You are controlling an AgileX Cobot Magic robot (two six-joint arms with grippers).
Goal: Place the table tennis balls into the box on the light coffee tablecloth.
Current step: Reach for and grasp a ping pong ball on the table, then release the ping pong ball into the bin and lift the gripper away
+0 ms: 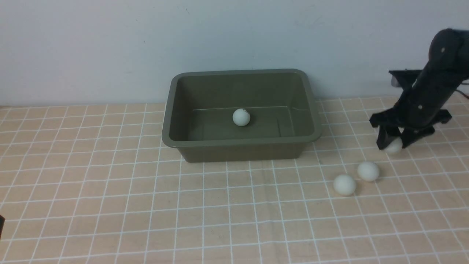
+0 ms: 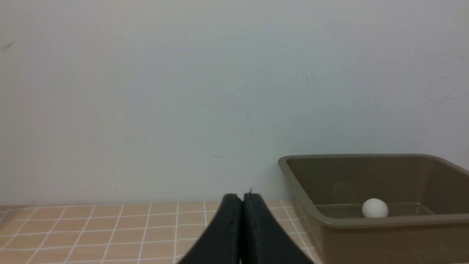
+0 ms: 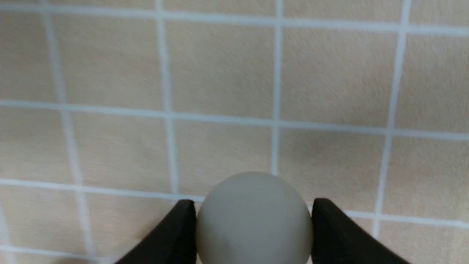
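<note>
The olive-green box (image 1: 176, 110) stands at the back middle of the light coffee tablecloth (image 1: 110, 205), with one white table tennis ball (image 1: 241, 117) inside; box (image 2: 366, 222) and ball (image 2: 375, 208) also show in the left wrist view. Two balls (image 1: 344, 184) (image 1: 368, 171) lie on the cloth right of the box. My right gripper (image 1: 393, 143) is shut on a fourth ball (image 1: 395, 146), low over the cloth at the far right; in the right wrist view the ball (image 3: 254, 220) sits between both fingers (image 3: 176, 234). My left gripper (image 2: 242, 200) is shut and empty, left of the box.
A pale wall (image 1: 110, 47) rises directly behind the box. The cloth (image 3: 220, 73) under the right gripper shows only grid lines. The left arm barely shows at the front view's lower left edge (image 1: 1, 224).
</note>
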